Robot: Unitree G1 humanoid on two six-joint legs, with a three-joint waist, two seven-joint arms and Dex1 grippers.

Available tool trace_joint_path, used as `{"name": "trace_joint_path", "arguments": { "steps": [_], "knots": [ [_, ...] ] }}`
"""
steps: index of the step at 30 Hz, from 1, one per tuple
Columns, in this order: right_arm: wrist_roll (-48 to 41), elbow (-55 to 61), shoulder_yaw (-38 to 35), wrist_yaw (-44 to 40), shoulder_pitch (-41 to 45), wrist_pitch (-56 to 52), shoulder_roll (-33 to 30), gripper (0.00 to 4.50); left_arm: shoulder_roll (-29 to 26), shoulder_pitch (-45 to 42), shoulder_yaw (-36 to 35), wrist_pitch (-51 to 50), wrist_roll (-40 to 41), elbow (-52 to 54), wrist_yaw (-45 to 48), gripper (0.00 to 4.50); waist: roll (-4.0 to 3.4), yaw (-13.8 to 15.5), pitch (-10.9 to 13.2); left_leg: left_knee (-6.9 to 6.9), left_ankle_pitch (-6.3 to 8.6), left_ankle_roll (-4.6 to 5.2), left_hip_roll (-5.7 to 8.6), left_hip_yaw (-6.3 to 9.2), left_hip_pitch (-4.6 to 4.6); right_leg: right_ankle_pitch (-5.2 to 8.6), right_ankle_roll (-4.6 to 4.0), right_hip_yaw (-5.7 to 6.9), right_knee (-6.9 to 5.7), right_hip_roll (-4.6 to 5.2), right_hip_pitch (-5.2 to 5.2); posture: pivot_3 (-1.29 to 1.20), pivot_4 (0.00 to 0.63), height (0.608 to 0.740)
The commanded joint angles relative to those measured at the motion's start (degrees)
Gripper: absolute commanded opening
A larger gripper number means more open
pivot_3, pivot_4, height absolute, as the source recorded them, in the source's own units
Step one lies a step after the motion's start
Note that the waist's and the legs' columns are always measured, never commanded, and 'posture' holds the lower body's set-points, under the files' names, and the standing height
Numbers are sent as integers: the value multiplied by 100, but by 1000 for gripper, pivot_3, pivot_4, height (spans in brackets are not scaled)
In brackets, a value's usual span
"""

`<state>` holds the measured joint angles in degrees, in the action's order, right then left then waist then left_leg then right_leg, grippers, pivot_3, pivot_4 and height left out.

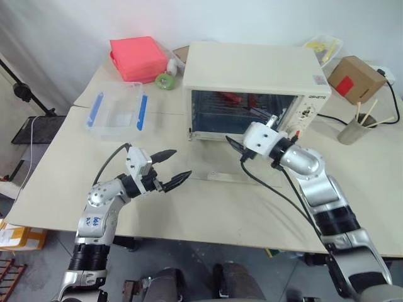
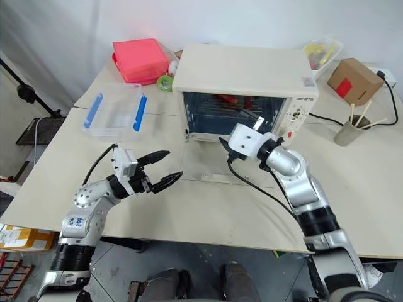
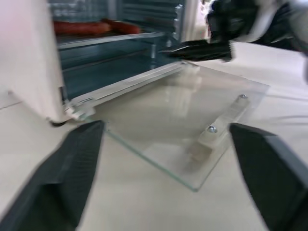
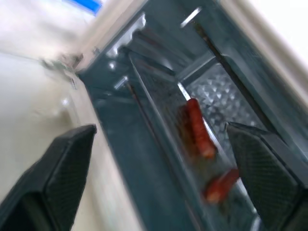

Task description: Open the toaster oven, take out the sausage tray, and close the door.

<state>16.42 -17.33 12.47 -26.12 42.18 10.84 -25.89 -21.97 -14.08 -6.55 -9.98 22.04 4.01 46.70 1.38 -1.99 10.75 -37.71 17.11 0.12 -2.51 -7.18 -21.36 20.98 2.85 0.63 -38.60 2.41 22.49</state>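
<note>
Left eye view, from the robot's left across to its right: a clear plastic container with blue clips point(image 1: 116, 113) sits on the pale tabletop point(image 1: 208, 214), with a pink box point(image 1: 138, 58) beyond it and a small green roll of tape point(image 1: 165, 81) just beside that box. Nearer the front edge, the left gripper point(image 1: 169, 168) hangs above the tabletop with its two black fingers spread wide apart and nothing between them, pointing toward the oven. In the middle stands the large cream-white boxy toaster oven point(image 1: 255, 78), its control knobs on the right end of its front. Its glass door point(image 3: 187, 130) is folded fully down and lies flat on the tabletop in front of the open cavity, the cream bar handle point(image 3: 219, 130) at its outer edge. The shallow silver metal sausage tray point(image 4: 192, 139) is inside the oven on a rack, with reddish-brown sausages point(image 4: 199, 129) lying on it. The right gripper point(image 1: 238, 148) is held just in front of the oven's open mouth, above the lowered door, its fingers standing apart and empty; through its wrist view the tray and sausages lie straight ahead between the two fingers. Further right are a brown cardboard box with a red patch point(image 1: 354, 78), a grey cup holding wooden sticks point(image 1: 352, 129), and a black cable point(image 1: 397, 107) trailing over the tabletop.
</note>
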Motion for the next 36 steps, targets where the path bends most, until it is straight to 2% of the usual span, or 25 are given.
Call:
{"name": "trace_joint_path", "arguments": {
  "steps": [1, 7, 8, 9, 14, 20, 21, 30, 33, 36],
  "knots": [
    [746, -1469, 337, 917, 997, 403, 232, 4500, 5, 267, -242, -143, 175, 561, -393, 4473, 0, -67, 0, -1, 0, 0, 0, -9, 0, 0, 0, -7, 1, 1, 5, 0, 150, 740],
    [1238, -3265, 683, 1758, 1839, 713, 540, 4500, 130, 442, -207, -130, 221, 680, -594, 4473, 1, -125, -1, 0, -2, 1, 0, -3, -2, 0, -1, 3, -4, 3, 5, 0, 150, 740],
    [1320, -3459, 738, 1875, 1948, 750, 565, 4116, 136, 464, -190, -115, 213, 682, -608, 4500, 1, -137, -1, 2, -2, 2, 0, -5, -3, 0, -1, 2, -3, 3, 5, 0, 150, 740],
    [1351, -3611, 765, 1962, 2031, 821, 591, 3969, 137, 474, -171, -100, 207, 682, -615, 4500, 1, -145, -1, 3, -2, 2, 0, -6, -4, 0, -1, 1, -4, 3, 6, 0, 150, 740],
    [1434, -3908, 808, 2169, 2213, 1005, 700, 2504, 183, 327, -97, -7, 209, 567, -584, 4500, 1, -163, -1, 2, -3, 0, -1, -7, -8, 0, -1, 1, -6, 2, 12, 0, 150, 740],
    [1509, -3845, 846, 2239, 2208, 1099, 667, 511, 209, -599, 11, 64, 253, -61, -370, 4500, 0, -157, 0, 2, -5, -3, -1, -8, -9, 0, -1, 1, -8, 1, 12, 0, 150, 740],
    [1502, -3823, 846, 2237, 2208, 1101, 657, 287, 221, -798, 25, 86, 266, -229, -308, 4500, 3, -159, -2, 1, -5, -3, -1, -8, -11, 0, -1, 1, -9, 1, 12, 0, 150, 740],
    [1532, -3554, 833, 2139, 2170, 1170, 615, 287, 517, -2343, 141, 635, 73, -1824, -47, 4500, 9, -163, -4, 2, -5, -3, -4, -6, -14, 0, -1, 8, -25, -2, 13, 0, 150, 740],
    [1493, -3103, 831, 1942, 2021, 1196, 558, 287, 714, -3179, -27, 897, 61, -2844, -201, 4500, 10, -141, -3, -4, -5, -2, -5, -6, -23, 0, -1, 10, -23, -2, 18, 0, 150, 740],
    [1468, -2422, 816, 1683, 1730, 1139, 469, 287, 785, -3595, -133, 1026, 78, -3476, -184, 4500, 10, -170, -3, -2, -5, -2, -6, -11, -30, 0, -1, 10, -25, -2, 28, 0, 150, 740]
  ]
}}
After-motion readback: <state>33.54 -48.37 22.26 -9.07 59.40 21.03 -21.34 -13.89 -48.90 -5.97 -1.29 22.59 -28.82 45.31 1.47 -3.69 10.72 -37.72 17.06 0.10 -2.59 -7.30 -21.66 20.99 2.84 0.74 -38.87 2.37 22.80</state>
